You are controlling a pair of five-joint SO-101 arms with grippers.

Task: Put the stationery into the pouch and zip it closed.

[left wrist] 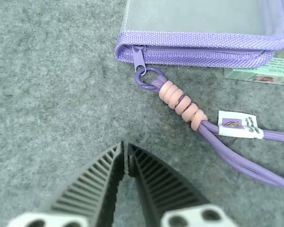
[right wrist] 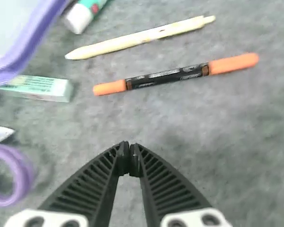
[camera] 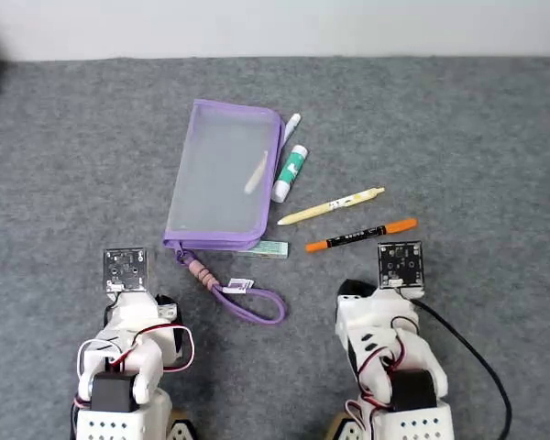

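Both claws stood clenched and empty: left claw on the near side of the pouch, right claw near the orange marker. Yellow pen and glue stick lay right of the pouch.

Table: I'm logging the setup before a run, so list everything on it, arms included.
pouch: 1, purple with a clear face, mid-table
strap: 1, purple with pink beads, on the pouch's zip pull, toward the arms
eraser: 1, pale green, at the pouch's near edge
glue stick: 1, white and green, along the pouch's side
white pen: 1, by the pouch's far corner, partly hidden
yellow pen: 1, beyond the marker
marker: 1, orange and black, before the right arm
mat: 1, grey, under everything
left gripper: 1, black, shut, near the strap
right gripper: 1, black, shut, near the marker
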